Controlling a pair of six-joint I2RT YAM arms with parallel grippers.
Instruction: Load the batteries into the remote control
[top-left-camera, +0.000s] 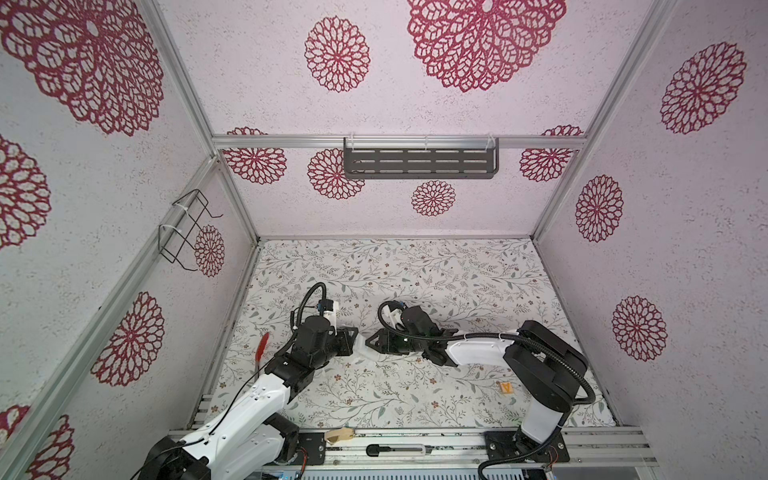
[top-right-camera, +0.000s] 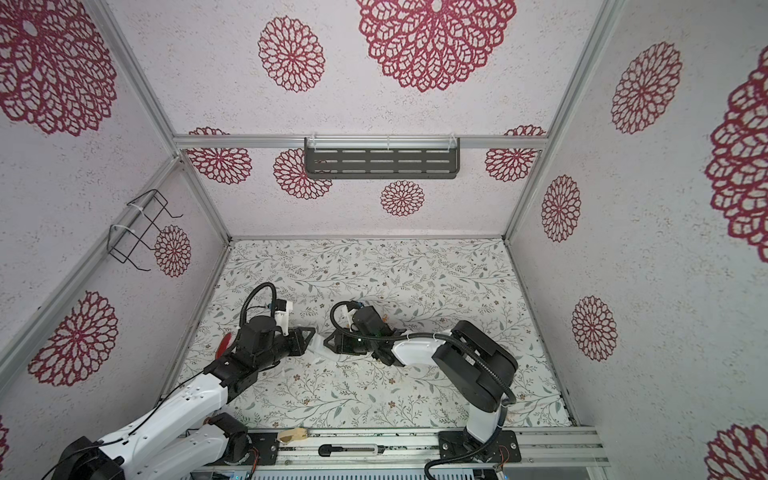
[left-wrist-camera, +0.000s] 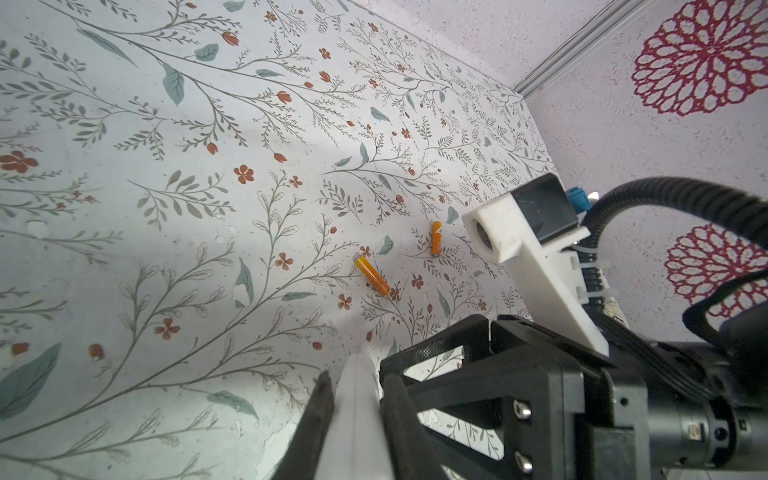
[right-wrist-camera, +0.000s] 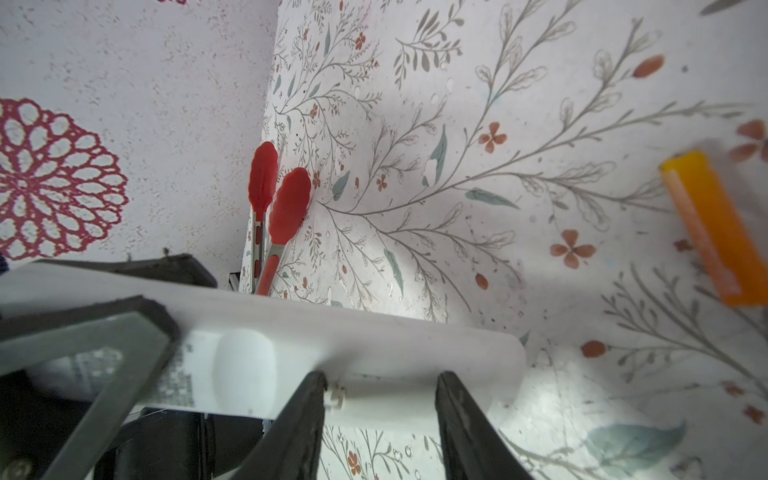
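Floral surface (top-left-camera: 415, 266), middle: white remote control (top-left-camera: 362, 348) between both arms. Right wrist view shows its plain back with an oval dimple. Left jaws clamp its edge. Right jaws half open, tips on that back. Two orange batteries (left-wrist-camera: 372, 281) lie loose nearby, apart, clear only in wrist views. Red tongs (right-wrist-camera: 276, 199) at left wall.

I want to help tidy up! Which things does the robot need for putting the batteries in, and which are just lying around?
Needed for the job:
- remote control
- batteries, two of them

Just lying about:
- red tongs
- orange-yellow square tag
- slim black-and-white tool
- tan piece
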